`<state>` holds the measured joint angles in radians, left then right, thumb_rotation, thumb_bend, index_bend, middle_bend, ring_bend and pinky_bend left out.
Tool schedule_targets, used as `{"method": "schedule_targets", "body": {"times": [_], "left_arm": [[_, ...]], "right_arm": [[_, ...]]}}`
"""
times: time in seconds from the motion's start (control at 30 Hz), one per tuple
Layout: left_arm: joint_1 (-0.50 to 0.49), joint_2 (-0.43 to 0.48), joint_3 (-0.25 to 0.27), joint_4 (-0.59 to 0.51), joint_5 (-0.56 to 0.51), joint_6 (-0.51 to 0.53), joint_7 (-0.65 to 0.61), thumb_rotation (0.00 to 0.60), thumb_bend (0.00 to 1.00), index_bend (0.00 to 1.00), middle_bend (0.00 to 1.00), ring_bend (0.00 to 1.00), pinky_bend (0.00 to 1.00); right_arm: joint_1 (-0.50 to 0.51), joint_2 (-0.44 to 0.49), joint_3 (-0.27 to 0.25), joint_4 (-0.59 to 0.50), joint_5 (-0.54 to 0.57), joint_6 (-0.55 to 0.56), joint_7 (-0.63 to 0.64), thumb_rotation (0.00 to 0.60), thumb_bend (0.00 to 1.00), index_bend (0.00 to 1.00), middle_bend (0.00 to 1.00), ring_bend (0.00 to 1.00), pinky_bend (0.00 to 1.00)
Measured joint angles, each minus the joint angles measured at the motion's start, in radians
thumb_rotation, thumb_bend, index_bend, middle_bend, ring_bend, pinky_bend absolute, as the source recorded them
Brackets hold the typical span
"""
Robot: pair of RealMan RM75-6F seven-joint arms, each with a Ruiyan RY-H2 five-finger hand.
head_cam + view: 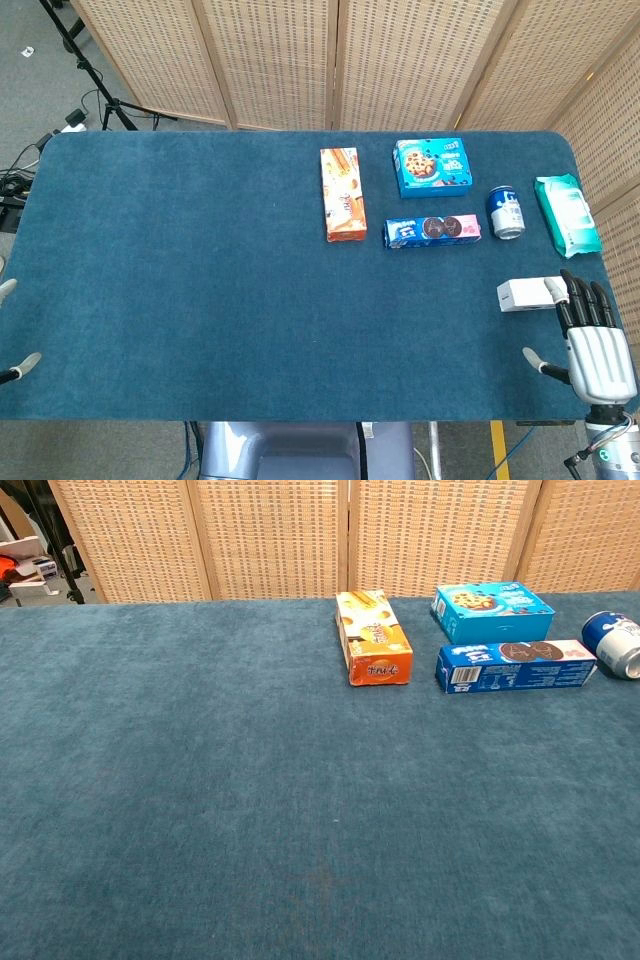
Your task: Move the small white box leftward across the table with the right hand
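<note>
The small white box (528,295) lies near the table's right front corner in the head view. My right hand (597,350) is held flat in the air just in front and to the right of it, fingers (585,305) stretched forward and apart, thumb out to the left. The leftmost fingertip shows at the box's right end; whether it touches is not clear. It holds nothing. Of my left hand (15,368) only two pale fingertips show at the left edge, spread apart and empty. The chest view shows neither hand nor the white box.
Behind the box stand a blue can (506,212), a teal wipes pack (567,213), a long blue cookie box (433,231), a blue cookie box (432,166) and an orange box (341,194). Blue cloth covers the table (180,260). A folding screen stands behind.
</note>
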<state>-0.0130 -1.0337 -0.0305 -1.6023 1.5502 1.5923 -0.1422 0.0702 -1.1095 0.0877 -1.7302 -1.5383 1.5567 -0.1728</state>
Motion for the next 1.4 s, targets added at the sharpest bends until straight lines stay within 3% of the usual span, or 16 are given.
{"method": "schedule_targets", "body": {"times": [0.4, 0.5, 0.67, 1.03, 1.2, 1.4], "left_arm": [[-0.003, 0.004, -0.008, -0.004, -0.011, -0.003, 0.006, 0.6, 0.0, 0.0, 0.0, 0.0, 0.0], [-0.006, 0.0, -0.012, -0.002, -0.019, -0.008, 0.015, 0.6, 0.0, 0.0, 0.0, 0.0, 0.0], [-0.011, -0.004, -0.02, -0.009, -0.038, -0.02, 0.034, 0.6, 0.0, 0.0, 0.0, 0.0, 0.0], [-0.025, -0.013, -0.037, -0.017, -0.084, -0.054, 0.063, 0.6, 0.0, 0.0, 0.0, 0.0, 0.0], [-0.025, -0.013, -0.037, -0.016, -0.081, -0.053, 0.065, 0.6, 0.0, 0.0, 0.0, 0.0, 0.0], [-0.026, -0.015, -0.036, -0.016, -0.081, -0.053, 0.067, 0.6, 0.0, 0.0, 0.0, 0.0, 0.0]], "right_arm": [[0.017, 0.003, 0.02, 0.001, 0.05, -0.038, -0.014, 0.6, 0.0, 0.0, 0.0, 0.0, 0.0], [0.042, 0.013, 0.03, 0.015, 0.085, -0.1, -0.017, 0.6, 0.0, 0.0, 0.0, 0.0, 0.0], [0.127, 0.036, 0.055, 0.078, 0.171, -0.294, -0.007, 0.6, 0.0, 0.0, 0.0, 0.0, 0.0], [0.326, -0.013, 0.063, 0.397, 0.268, -0.649, 0.029, 0.6, 0.0, 0.0, 0.0, 0.0, 0.0], [0.362, -0.015, 0.037, 0.419, 0.293, -0.724, 0.024, 0.6, 0.0, 0.01, 0.0, 0.0, 0.0], [0.37, -0.026, 0.026, 0.442, 0.261, -0.712, 0.042, 0.6, 0.0, 0.11, 0.06, 0.0, 0.0]]}}
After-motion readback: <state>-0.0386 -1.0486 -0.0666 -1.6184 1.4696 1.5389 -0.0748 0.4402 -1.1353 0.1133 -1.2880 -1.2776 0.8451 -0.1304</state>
